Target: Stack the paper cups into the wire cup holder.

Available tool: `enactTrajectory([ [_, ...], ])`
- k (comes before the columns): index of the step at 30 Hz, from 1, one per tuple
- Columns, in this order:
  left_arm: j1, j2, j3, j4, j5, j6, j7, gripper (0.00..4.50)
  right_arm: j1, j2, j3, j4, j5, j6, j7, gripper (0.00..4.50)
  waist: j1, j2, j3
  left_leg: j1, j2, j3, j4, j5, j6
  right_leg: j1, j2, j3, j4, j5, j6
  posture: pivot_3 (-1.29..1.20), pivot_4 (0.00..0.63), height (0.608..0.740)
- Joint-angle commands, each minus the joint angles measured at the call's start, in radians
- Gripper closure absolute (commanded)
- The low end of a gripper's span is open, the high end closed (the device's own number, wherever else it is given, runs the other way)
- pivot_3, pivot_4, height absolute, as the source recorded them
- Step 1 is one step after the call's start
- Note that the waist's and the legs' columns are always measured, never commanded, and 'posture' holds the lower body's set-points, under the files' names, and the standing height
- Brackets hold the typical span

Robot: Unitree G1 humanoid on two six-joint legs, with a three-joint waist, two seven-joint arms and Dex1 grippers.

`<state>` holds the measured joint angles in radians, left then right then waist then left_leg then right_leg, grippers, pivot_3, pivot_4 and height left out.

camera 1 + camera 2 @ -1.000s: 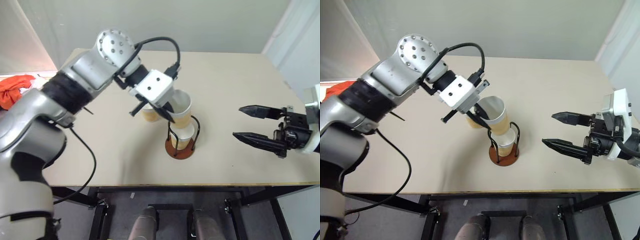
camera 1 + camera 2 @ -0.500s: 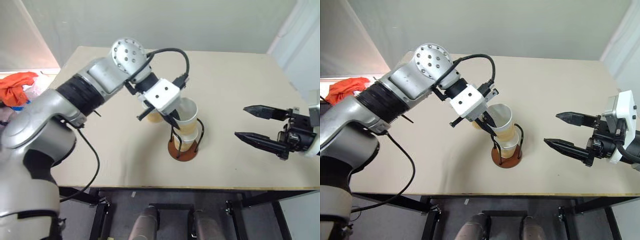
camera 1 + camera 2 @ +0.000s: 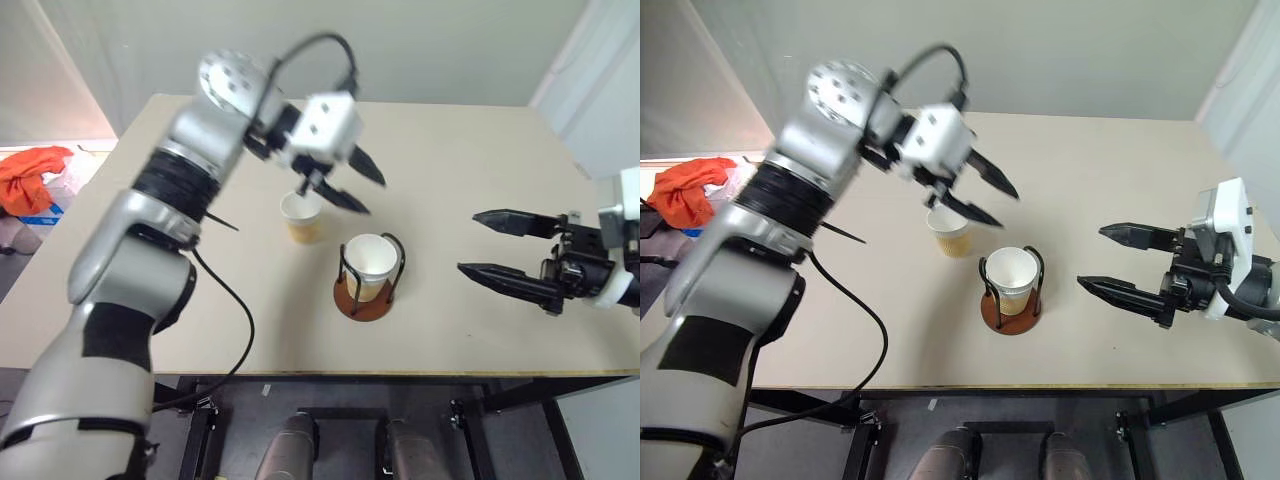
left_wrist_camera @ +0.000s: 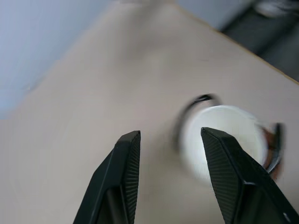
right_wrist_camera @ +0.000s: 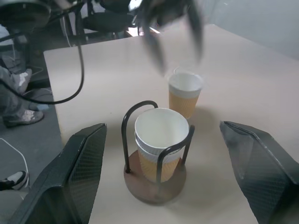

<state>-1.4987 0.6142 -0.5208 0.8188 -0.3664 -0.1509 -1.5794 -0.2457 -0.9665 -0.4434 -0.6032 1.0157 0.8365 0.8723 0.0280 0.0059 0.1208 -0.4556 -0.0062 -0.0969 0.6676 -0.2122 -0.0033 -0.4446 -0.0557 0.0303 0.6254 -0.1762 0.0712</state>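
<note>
The wire cup holder (image 3: pixel 366 283) stands on the pale surface (image 3: pixel 480 180) near its front edge, and two paper cups (image 5: pixel 160 140) sit nested in it between the black wire loops, the upper one's white mouth open to the ceiling (its rim rides a little above the rim of the one under it). A third paper cup (image 3: pixel 303 217) stands upright on the bare surface just beside the holder, on the far left of it, apart from the wires. Above that loose cup hangs the left tool (image 3: pixel 353 183), its two black fingers spread and holding nothing, pointing down and toward the right. Well off to the right of the holder, the right tool (image 3: pixel 495 245) hovers with its fingers wide apart, released and empty, aimed back at the holder. Nothing lies between it and the holder. Off the surface's left end, an orange cloth (image 3: pixel 32 173) lies crumpled on some clutter.
</note>
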Motion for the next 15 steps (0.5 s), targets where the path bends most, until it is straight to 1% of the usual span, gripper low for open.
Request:
enactTrajectory([
  [1, -0.019, 0.074, 0.088, 0.166, 0.018, 0.046, -0.035, 2.25, -0.06, 0.02, 0.068, -0.01, -0.006, -0.035, -0.021, 0.41, -0.006, 0.001, -0.001, 0.001, 0.0, 0.0, -0.001, 0.0, 0.0, 0.0, 0.0, 0.0, 0.0, 0.0, 0.0, 0.0, 0.15, 0.74],
  [3, 0.005, 0.086, 0.088, 0.276, 0.12, -0.015, -0.014, 2.25, -0.083, 0.034, 0.097, -0.009, -0.004, -0.039, -0.034, 0.41, -0.007, 0.003, -0.001, 0.002, 0.001, 0.0, -0.002, 0.0, 0.0, 0.0, 0.001, 0.0, 0.0, -0.001, 0.0, 0.0, 0.15, 0.74],
  [6, 0.017, 0.063, 0.105, 0.366, 0.205, -0.046, 0.012, 2.25, -0.092, 0.039, 0.112, -0.011, -0.003, -0.039, -0.044, 0.41, 0.004, 0.002, -0.001, 0.001, 0.0, -0.002, -0.001, 0.001, 0.001, 0.001, 0.0, 0.001, 0.0, -0.001, 0.0, 0.0, 0.15, 0.74],
  [9, 0.032, 0.041, 0.125, 0.406, 0.257, -0.069, -0.011, 2.25, -0.083, 0.032, 0.103, -0.017, 0.005, -0.035, -0.049, 0.41, 0.022, 0.002, -0.001, -0.004, -0.002, -0.005, 0.003, 0.002, 0.0, 0.0, 0.0, 0.0, 0.0, -0.001, 0.0, 0.0, 0.15, 0.74],
  [12, 0.045, 0.022, 0.146, 0.42, 0.294, -0.086, -0.031, 2.25, -0.069, 0.026, 0.09, -0.026, 0.008, -0.032, -0.055, 0.41, 0.025, 0.001, -0.001, -0.007, -0.003, -0.004, 0.006, 0.002, -0.001, -0.001, -0.001, 0.0, -0.001, -0.002, -0.003, 0.0, 0.15, 0.74],
  [15, 0.064, 0.003, 0.151, 0.429, 0.345, -0.118, -0.015, 2.25, -0.061, 0.027, 0.082, -0.04, 0.018, -0.028, -0.074, 0.41, 0.023, 0.001, -0.001, -0.006, -0.004, -0.001, 0.006, 0.002, -0.001, -0.001, -0.002, 0.001, -0.001, -0.001, -0.002, 0.0, 0.15, 0.74],
])
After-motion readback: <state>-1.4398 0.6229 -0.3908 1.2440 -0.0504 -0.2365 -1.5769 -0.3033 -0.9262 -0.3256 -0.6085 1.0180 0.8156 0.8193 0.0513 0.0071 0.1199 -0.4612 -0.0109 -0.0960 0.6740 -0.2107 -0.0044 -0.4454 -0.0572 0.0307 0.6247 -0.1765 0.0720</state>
